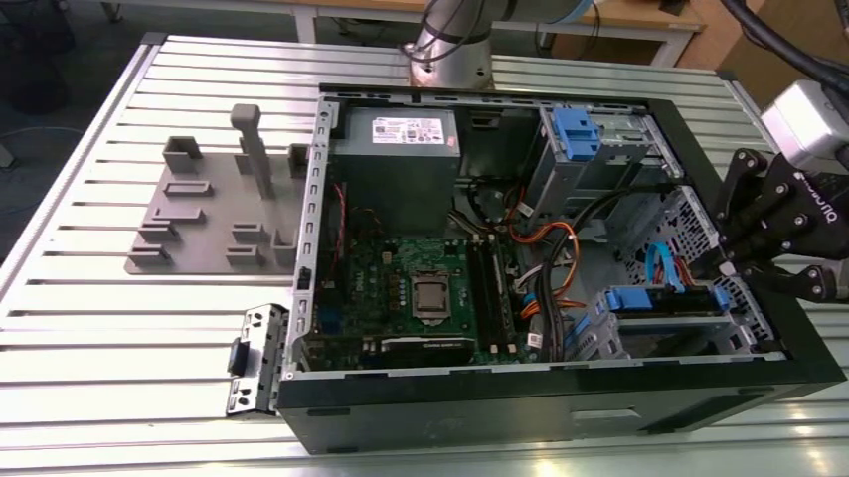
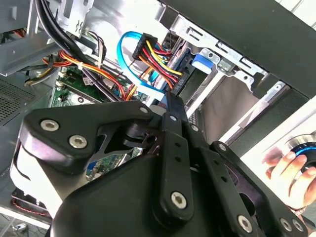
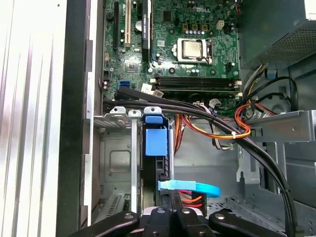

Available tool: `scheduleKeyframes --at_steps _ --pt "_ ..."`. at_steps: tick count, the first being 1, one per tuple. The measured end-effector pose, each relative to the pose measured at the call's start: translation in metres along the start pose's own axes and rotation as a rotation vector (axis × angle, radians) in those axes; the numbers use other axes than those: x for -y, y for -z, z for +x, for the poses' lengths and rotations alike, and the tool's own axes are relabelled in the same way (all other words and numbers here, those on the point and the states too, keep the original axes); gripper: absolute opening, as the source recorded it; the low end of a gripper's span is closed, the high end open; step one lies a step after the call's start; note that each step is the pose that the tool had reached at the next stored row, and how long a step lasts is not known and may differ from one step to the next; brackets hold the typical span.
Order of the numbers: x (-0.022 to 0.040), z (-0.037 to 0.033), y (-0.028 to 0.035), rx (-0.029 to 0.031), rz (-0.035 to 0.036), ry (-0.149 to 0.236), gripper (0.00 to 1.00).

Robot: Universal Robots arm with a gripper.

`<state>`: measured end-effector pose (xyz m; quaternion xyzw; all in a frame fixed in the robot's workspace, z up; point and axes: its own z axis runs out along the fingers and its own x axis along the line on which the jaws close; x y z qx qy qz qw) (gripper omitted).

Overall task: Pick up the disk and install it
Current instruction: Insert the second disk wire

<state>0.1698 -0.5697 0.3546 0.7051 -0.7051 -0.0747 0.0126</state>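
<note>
The disk (image 1: pixel 659 304) sits in the lower drive bay of the open computer case (image 1: pixel 558 397), at the exterior view's right, blue rails on its sides. In the first wrist view its blue rail tab (image 3: pixel 155 141) stands between the bay's metal walls. The second wrist view shows its silver face (image 2: pixel 228 101) and the cables plugged at its end. My gripper (image 1: pixel 725 274) hangs over the case's right wall with its tips at the disk's cabled end. Its fingers (image 3: pixel 165 213) meet in the middle, shut, with nothing seen between them. In the second wrist view, the gripper (image 2: pixel 170 101) ends beside the light blue cable (image 2: pixel 129 59).
Black and coloured cables (image 3: pixel 217 126) cross the case above the motherboard (image 1: pixel 412 288). A grey box with a white sticker (image 1: pixel 394 149) and a cage with a blue tab (image 1: pixel 580 129) fill the far side. A grey fixture (image 1: pixel 213 209) lies on the slatted table. A person's hand (image 2: pixel 289 168) rests outside the case.
</note>
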Motion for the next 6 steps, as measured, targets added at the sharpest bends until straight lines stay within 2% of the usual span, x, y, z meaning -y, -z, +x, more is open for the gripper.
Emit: scheduleKeyframes --at_steps 6 --pt "0.0 -0.0001 0.0003 -0.0003 0.0 0.0 0.1"
